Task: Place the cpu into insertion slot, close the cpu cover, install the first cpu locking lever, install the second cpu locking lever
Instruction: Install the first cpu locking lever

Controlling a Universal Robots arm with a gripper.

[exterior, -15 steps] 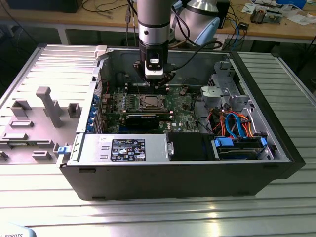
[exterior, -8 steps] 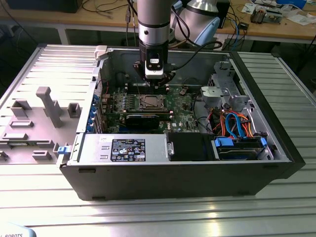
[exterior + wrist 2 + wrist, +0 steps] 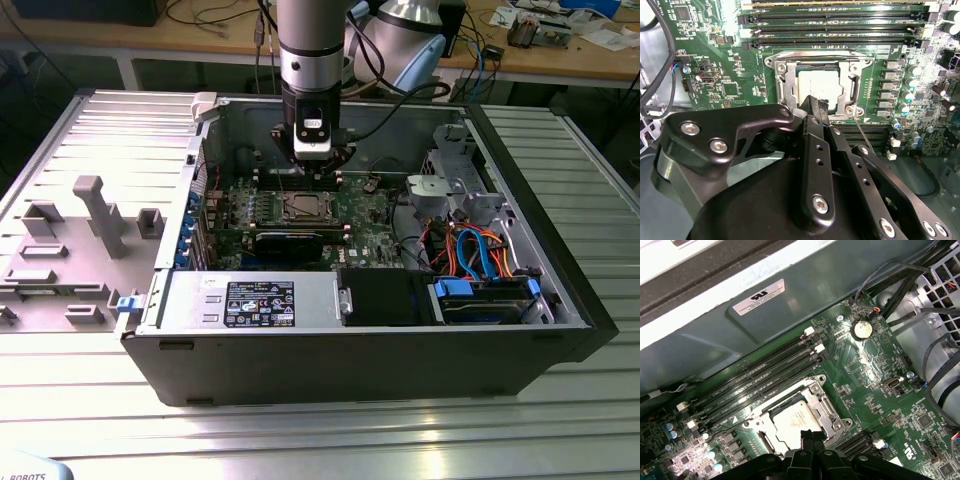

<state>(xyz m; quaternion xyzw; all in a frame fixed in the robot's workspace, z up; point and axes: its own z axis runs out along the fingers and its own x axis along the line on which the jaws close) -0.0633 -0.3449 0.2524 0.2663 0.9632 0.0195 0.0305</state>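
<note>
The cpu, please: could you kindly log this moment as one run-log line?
cpu: seated | cpu cover: down around it | hand: shut, tips by the cpu's edge

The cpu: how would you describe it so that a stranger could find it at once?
Look in the open case for the green motherboard. Beside its long black memory slots sits a silver frame. The cpu is the flat silver-grey square inside that frame, the only plain metal plate among small dark chips.
</note>
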